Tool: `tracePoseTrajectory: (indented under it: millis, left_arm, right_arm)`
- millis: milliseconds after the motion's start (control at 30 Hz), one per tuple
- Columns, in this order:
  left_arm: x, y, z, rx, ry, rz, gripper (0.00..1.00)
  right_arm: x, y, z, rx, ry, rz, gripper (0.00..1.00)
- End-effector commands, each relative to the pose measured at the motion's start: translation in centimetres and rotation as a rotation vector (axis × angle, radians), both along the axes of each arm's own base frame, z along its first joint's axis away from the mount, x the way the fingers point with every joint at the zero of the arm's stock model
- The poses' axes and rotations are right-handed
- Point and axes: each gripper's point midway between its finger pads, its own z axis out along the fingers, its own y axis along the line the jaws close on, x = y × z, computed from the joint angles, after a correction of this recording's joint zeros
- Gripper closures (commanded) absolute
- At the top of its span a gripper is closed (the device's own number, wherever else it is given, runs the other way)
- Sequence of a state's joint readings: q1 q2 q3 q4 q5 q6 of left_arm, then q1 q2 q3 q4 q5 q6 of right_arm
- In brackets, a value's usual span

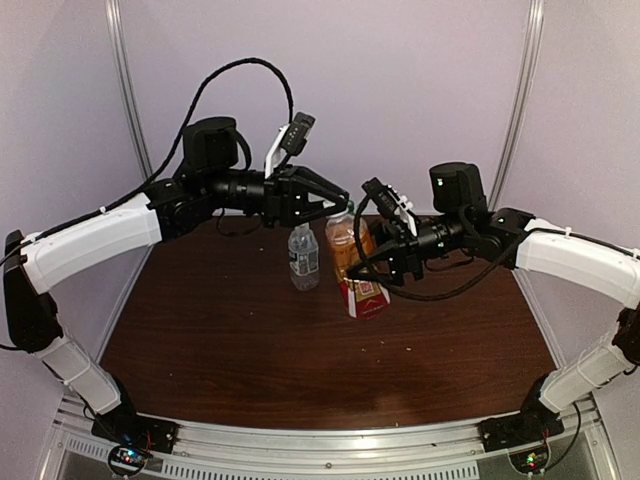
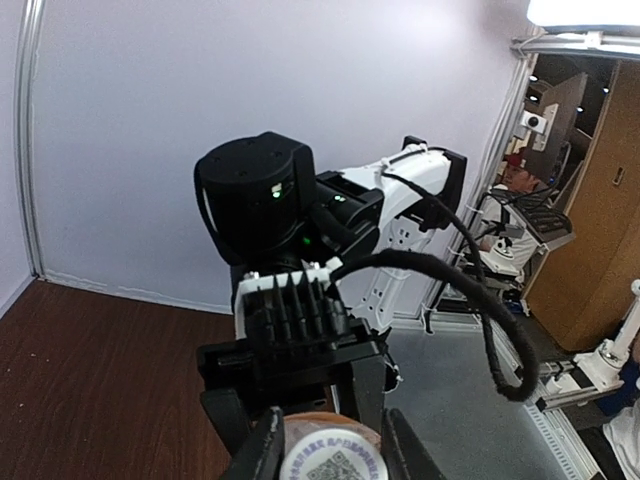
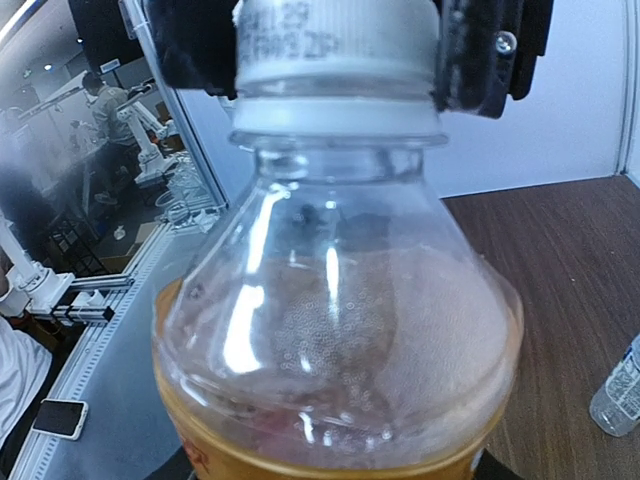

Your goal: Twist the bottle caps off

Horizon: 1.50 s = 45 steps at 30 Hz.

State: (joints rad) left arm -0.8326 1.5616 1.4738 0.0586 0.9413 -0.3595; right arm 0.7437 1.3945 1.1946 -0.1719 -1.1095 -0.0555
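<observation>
The amber-brown bottle (image 1: 352, 262) with a red label is tilted at the table's middle back. My right gripper (image 1: 370, 268) is shut on its body. The bottle fills the right wrist view (image 3: 335, 330), hiding my right fingers. My left gripper (image 1: 335, 207) is shut on its white cap (image 3: 335, 40), with black fingers (image 3: 480, 50) on either side. The left wrist view shows the cap (image 2: 332, 462) from above, with a printed code, between the fingertips. The clear water bottle (image 1: 303, 257) stands upright just left of it and shows in the right wrist view (image 3: 622, 395). The green bottle is not visible.
The brown table (image 1: 250, 350) is walled by pale panels and metal posts (image 1: 128, 90). A black cable (image 1: 440, 293) hangs under the right arm. Beyond the table edge are a grey floor, people and other robot rigs (image 2: 520, 200).
</observation>
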Motion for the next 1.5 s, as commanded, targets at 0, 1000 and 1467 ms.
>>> tracePoseTrajectory:
  millis: [0,1000,1467]
  left_arm:
    - [2.3,0.5,1.9,-0.007,0.019,0.186,0.91]
    - [3.9,0.7,2.2,0.016,0.031,0.533,0.29]
    - [-0.9,3.5,2.3,-0.010,-0.124,0.178,0.18]
  right_arm:
    - [3.8,-0.2,0.1,-0.052,-0.085,-0.219,0.43]
    - [5.6,-0.5,0.2,-0.055,-0.124,-0.326,0.42]
    - [0.4,-0.1,1.2,0.030,-0.067,-0.013,0.41]
